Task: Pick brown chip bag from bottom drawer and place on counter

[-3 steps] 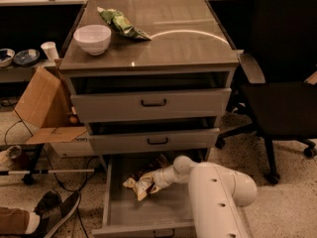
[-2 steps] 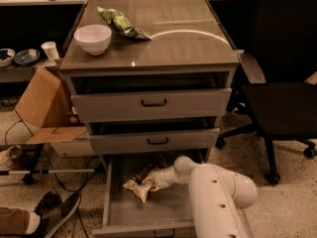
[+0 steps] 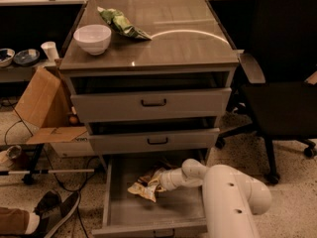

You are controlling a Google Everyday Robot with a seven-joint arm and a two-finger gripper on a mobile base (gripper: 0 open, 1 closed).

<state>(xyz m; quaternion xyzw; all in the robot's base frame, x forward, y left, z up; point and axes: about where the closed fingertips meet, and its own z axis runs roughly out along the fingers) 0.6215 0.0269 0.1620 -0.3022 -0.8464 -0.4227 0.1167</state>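
The brown chip bag point(image 3: 144, 184) lies crumpled on the grey floor of the open bottom drawer point(image 3: 124, 212), left of middle. My white arm reaches into the drawer from the lower right, and my gripper point(image 3: 157, 180) sits at the bag's right edge, touching it. The counter point(image 3: 183, 43) is the glossy grey-brown top of the drawer cabinet, with a pale curved reflection across it.
A white bowl point(image 3: 92, 37) and a green chip bag point(image 3: 120, 23) sit on the counter's left part. Two shallower drawers point(image 3: 153, 103) above stand slightly open. A black office chair point(image 3: 282, 93) is to the right, a cardboard box point(image 3: 42, 108) and cables to the left.
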